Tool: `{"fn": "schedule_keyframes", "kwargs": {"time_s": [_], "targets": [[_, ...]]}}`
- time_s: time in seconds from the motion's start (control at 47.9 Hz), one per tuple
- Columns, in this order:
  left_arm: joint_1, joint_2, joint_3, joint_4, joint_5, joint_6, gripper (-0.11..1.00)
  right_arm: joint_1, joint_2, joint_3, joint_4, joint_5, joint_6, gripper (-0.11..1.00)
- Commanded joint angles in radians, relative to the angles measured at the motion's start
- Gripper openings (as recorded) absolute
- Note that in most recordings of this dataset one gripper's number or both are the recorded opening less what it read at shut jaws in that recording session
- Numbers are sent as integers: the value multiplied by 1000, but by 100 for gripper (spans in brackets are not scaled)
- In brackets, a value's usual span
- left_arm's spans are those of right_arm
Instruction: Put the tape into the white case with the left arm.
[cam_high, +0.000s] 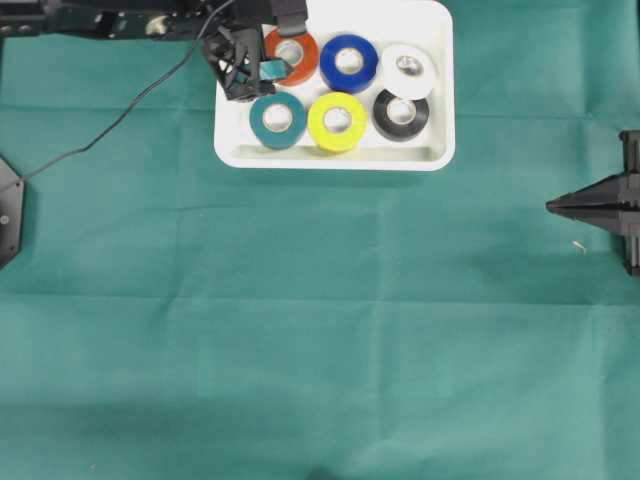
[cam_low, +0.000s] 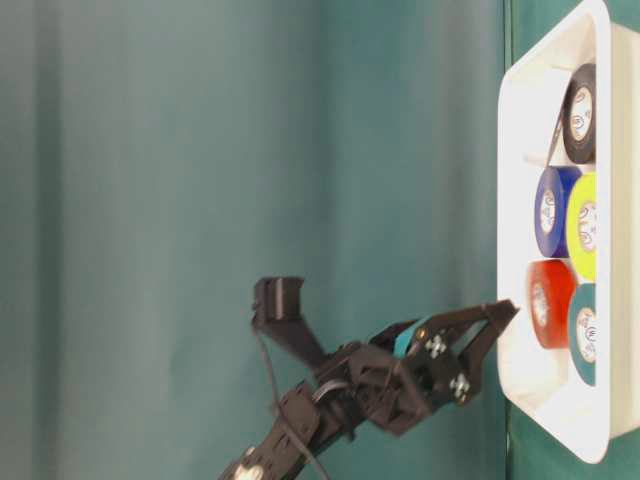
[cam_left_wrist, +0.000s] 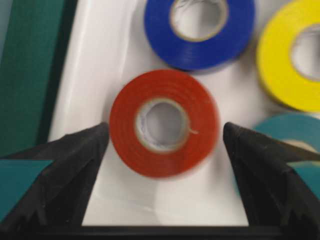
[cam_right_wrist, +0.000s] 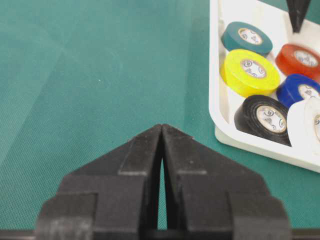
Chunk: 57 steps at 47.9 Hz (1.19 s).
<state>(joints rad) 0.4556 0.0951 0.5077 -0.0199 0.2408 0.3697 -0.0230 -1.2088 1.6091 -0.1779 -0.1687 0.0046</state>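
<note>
overhead exterior view cuts off most of your left arm at the top edge, and its black gripper with teal bands (cam_high: 262, 62) covers part of the red tape roll (cam_high: 296, 52), so you see only the roll's 3 o'clock half there. the left wrist view shows that roll whole but blurred, lying flat between the two black fingers (cam_left_wrist: 60, 165), which stand wide apart on either side of it without touching it: the left gripper (cam_left_wrist: 165, 150) is spread open and grips nothing.

you have six rolls inside the shallow white rectangular plastic case (cam_high: 440, 100) with its raised rim. along the 12 o'clock row sit the red roll, the blue tape roll (cam_high: 349, 62) and the white tape roll (cam_high: 408, 68); along the 6 o'clock row sit the teal tape roll (cam_high: 278, 120), the yellow tape roll (cam_high: 338, 122) and the black tape roll (cam_high: 401, 114). the case rests on the green cloth (cam_high: 300, 330).

your plain black right gripper (cam_high: 552, 207) sits at 3 o'clock of the overhead view, well apart from the case, jaws pressed together on nothing; its arm runs off the frame.

small print shows on the rolls' inner cores in the table-level view, too small to read.
</note>
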Motion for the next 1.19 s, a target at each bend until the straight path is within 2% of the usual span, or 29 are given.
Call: {"fn": "schedule_keyframes", "kwargs": {"time_s": [0.0,0.438,0.564,0.772,0.96,1.169], "targets": [[-40,-80,17,-3,-8,-2,92,-2,8,-5,-3,-9,-2,-9],[-282,-238,149,-8,-54,-6,91,-2,8,-5,-2,-9,0,-9],[-362,-256,170,-8,-86,-49,91,-2,8,-5,-2,-9,0,-9],[-460,-267,195,-8,-143,-163,91,-2,8,-5,-3,-9,0,-9],[-525,-261,206,-8,-161,-206,91,-2,8,-5,-2,-9,0,-9],[-569,-245,206,-8,-179,-224,91,-2,8,-6,-2,-9,0,-9]]}}
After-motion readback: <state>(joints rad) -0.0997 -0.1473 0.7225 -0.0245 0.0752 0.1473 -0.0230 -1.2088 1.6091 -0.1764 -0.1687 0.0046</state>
